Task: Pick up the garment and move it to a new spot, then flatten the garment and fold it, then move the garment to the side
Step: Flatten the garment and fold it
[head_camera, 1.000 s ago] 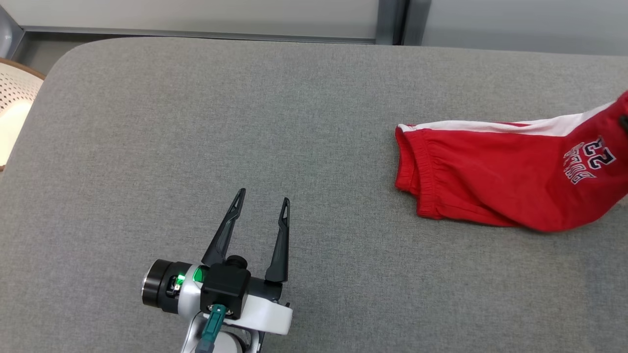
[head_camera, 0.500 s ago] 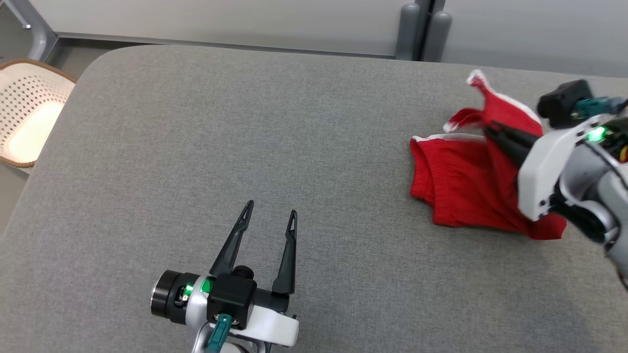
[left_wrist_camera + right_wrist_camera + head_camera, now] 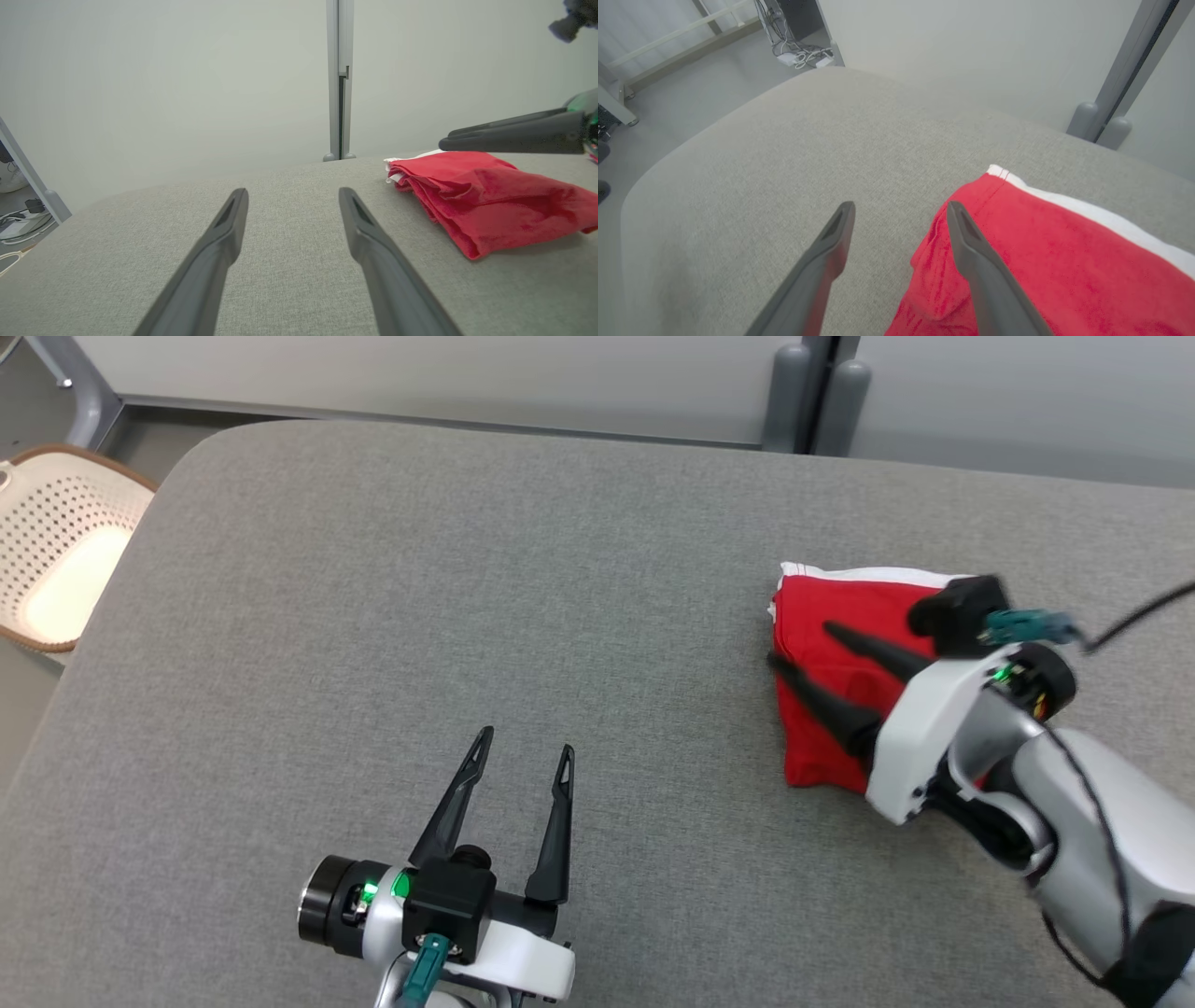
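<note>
The right end effector (image 3: 798, 642) hovers released over the folded red garment (image 3: 840, 602), probably to grasp it for moving aside, while the left end effector (image 3: 526, 741) rests open and empty.

Grey tabletop (image 3: 373, 569) bare across left, centre & near side: wide passage. Obstacles: folded red garment (image 3: 831, 607) at right w/ right gripper (image 3: 799, 644) hovering just over it, fingers apart; left gripper (image 3: 526, 741) near-centre; posts (image 3: 803, 392) beyond far edge; basket (image 3: 56, 551) off far-left corner.
</note>
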Motion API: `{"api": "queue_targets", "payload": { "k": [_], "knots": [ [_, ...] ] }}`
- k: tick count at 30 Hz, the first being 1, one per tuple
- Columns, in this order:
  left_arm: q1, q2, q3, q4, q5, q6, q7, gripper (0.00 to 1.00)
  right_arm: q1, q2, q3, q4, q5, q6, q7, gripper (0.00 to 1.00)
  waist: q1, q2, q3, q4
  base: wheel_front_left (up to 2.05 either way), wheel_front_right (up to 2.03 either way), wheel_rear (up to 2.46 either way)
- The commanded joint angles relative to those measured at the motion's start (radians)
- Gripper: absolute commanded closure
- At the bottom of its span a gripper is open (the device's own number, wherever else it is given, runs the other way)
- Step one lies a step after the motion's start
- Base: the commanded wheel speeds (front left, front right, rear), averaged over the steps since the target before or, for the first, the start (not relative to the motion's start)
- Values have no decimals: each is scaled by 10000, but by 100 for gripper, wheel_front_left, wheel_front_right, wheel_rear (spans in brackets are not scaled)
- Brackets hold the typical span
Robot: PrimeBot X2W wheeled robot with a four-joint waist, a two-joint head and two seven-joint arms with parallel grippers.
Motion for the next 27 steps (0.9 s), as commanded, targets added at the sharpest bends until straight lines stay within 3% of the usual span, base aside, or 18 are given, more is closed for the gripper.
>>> {"api": "queue_targets", "payload": {
  "k": [1,6,12,19,24,27],
  "knots": [
    [134,35,93,29,-82,-32,-44,0,137,-207,-414,-209,3,-14,-527,0,0,0,-166,-174,0,0,0],
    [317,52,445,-154,-11,30,-44,0,878,-790,-1950,-580,-1083,-8,-2387,0,0,0,-527,-830,0,0,0],
    [546,84,850,-348,-41,69,-44,0,1941,-787,-3035,-819,-1764,-10,-3560,0,0,0,-762,-1486,0,0,0],
    [1300,161,1496,-568,-33,131,-44,0,3610,226,-3706,-431,-3006,-8,-4842,0,0,0,-1380,-2286,0,0,0],
    [1666,147,1581,-561,129,-55,-44,0,4377,748,-3831,27,-3494,-10,-4983,0,0,0,-1529,-2248,0,0,0],
    [1653,123,1547,-535,194,-135,-44,0,4338,694,-3792,160,-3577,-10,-5010,0,0,0,-1483,-1998,0,0,0]
  ]
}}
